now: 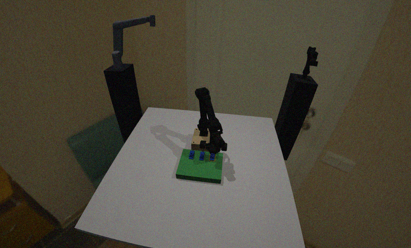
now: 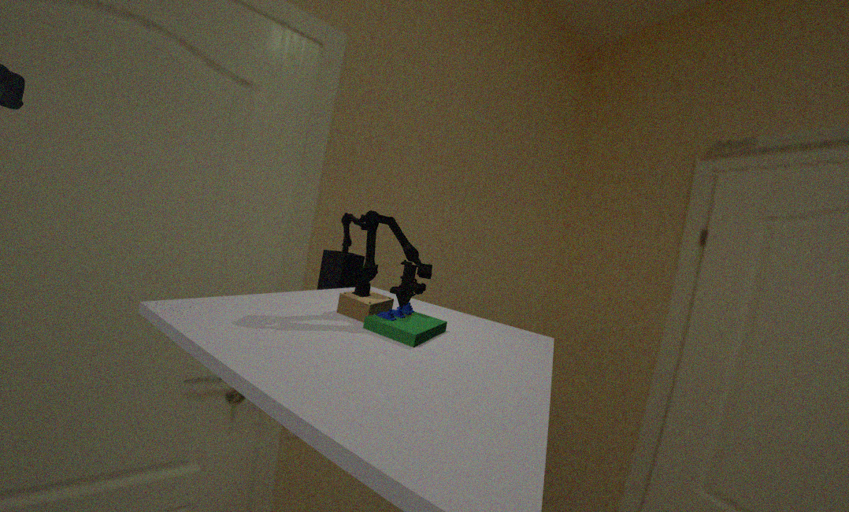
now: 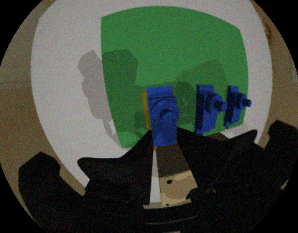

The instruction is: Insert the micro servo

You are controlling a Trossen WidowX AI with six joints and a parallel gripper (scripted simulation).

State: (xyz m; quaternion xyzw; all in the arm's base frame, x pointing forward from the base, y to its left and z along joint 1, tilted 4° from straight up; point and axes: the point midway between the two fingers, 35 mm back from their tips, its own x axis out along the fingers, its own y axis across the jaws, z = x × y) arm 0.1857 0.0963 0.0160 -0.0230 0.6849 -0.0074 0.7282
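Observation:
My gripper (image 3: 163, 131) (image 2: 405, 306) is shut on a blue micro servo (image 3: 161, 124) (image 1: 212, 157) (image 2: 405, 309), with a fingertip at each side of its near end. The servo is over the orange-marked pocket (image 3: 146, 104) at the edge of the green deck (image 3: 155, 43) (image 1: 198, 169) (image 2: 415, 329). Its output shaft points up toward the wrist camera. An orange strip shows along its left side in the wrist view. The servo hides the pocket's inside, and I cannot tell whether its ears touch the deck. The cable and the side notch cannot be made out.
Two more blue servos (image 3: 207, 109) (image 3: 235, 107) (image 1: 201, 155) (image 1: 191, 154) sit in the deck in a row beside the held one. The arm's wooden base block (image 1: 198, 138) (image 2: 353, 307) stands just behind the deck on the white table (image 1: 158, 203) (image 2: 465, 400).

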